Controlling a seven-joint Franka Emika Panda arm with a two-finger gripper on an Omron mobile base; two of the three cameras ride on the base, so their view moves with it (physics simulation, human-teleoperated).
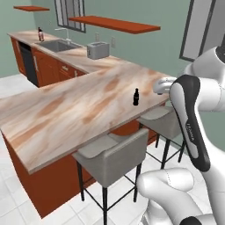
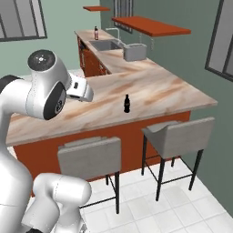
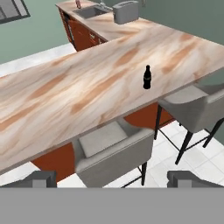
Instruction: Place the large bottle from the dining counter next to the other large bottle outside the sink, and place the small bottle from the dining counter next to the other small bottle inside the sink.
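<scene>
The small bottle [image 1: 136, 97] [image 2: 127, 103] [image 3: 147, 77], short and all black, stands upright near the stool-side edge of the dining counter [image 1: 66, 114] [image 2: 159, 91] [image 3: 65, 96]. My gripper [image 3: 113, 180] hovers open and empty over the stools, short of the counter edge and well apart from the small bottle. The large bottle is out of view. Far back, the sink [image 1: 57, 45] [image 2: 105, 44] [image 3: 89, 12] is set into the worktop. The other large bottle [image 1: 40, 34] [image 2: 96, 32], dark brown with red, stands beside the sink. The basin's inside is too far off to read.
A grey toaster [image 1: 98, 50] [image 2: 134, 52] [image 3: 126, 12] sits on the worktop between sink and dining counter. Two grey padded stools [image 1: 112, 156] [image 2: 179, 134] stand against the counter's red-orange base. Orange shelves [image 1: 115, 24] hang on the wall above.
</scene>
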